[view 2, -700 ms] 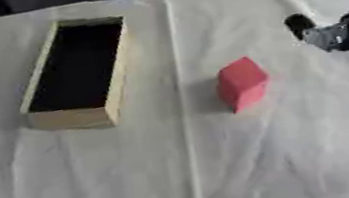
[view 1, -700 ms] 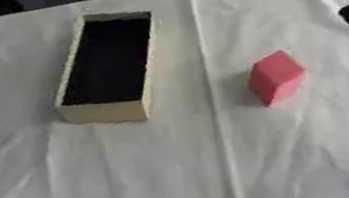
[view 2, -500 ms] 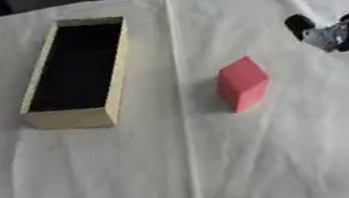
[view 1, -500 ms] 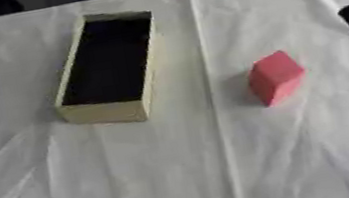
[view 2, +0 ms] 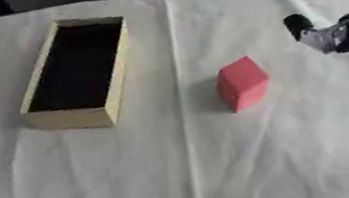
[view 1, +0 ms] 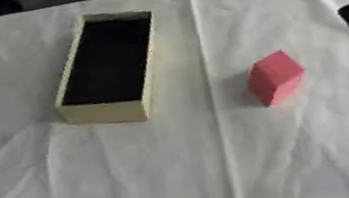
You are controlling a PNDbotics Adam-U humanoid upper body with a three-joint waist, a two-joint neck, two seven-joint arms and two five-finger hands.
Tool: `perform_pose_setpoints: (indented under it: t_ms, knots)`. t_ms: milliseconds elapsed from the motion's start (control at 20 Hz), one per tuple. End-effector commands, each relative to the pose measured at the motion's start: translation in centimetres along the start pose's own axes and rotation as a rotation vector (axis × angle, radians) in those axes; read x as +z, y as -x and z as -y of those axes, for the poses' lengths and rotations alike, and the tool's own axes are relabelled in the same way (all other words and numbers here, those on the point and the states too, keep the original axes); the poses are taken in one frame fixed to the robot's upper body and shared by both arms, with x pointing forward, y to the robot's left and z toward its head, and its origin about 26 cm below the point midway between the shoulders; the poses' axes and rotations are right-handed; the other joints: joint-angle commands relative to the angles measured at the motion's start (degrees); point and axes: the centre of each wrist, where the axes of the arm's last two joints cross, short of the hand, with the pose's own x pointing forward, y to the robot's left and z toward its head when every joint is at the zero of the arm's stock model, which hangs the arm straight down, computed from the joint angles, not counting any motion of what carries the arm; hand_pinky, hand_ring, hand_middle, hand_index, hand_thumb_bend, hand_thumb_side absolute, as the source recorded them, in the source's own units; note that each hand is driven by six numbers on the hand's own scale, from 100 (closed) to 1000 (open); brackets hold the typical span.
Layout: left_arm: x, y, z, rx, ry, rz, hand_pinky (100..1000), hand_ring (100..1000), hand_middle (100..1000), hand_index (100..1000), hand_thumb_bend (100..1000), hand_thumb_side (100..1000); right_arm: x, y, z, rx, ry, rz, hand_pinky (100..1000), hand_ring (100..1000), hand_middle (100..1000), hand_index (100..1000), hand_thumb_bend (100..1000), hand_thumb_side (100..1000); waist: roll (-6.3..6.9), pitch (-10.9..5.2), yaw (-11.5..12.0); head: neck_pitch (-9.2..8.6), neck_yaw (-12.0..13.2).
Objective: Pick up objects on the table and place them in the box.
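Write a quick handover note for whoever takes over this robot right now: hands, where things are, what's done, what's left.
Right robot hand: up at the right edge, above and to the right of the red block, fingers spread, holding nothing.
Left robot hand: not in view.
Red block: on the white cloth, right of the centre crease, untouched.
Box: left of the crease, open, nothing visible inside.
Done: nothing placed yet.
Left: bring the right robot hand down to the block, grasp it, carry it left and set it in the box.
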Motion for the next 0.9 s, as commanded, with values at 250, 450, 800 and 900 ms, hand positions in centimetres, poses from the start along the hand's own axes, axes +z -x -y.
perform_pose_setpoints:
  t_ms: [250,450,800,900]
  knots:
    - [-0.5,-0.8,0.0,0.008,0.006,0.034,567,554,570,720,100,124,-0.2,-0.4,0.3,-0.032,-0.085,0.032,782,820,888,954,252,488,-0.09,-1.32,0.14,-0.45,-0.18]
    - [-0.6,-0.8,0.0,0.01,0.008,0.033,567,555,570,720,100,124,-0.6,-0.8,0.2,-0.054,-0.163,0.048,779,836,938,987,358,504,-0.12,-1.43,0.13,-0.47,-0.31]
    - [-0.5,-0.8,0.1,0.014,0.012,0.03,567,555,570,720,100,127,-1.3,-1.3,0.3,-0.032,-0.284,0.056,782,808,927,976,441,436,-0.27,-1.57,0.06,-0.5,-0.52]
    - [-0.5,-0.7,0.1,0.016,0.014,0.029,567,554,570,720,100,128,-1.5,-1.5,0.4,-0.026,-0.292,0.052,785,815,929,971,444,416,-0.35,-1.55,0.15,-0.49,-0.52]
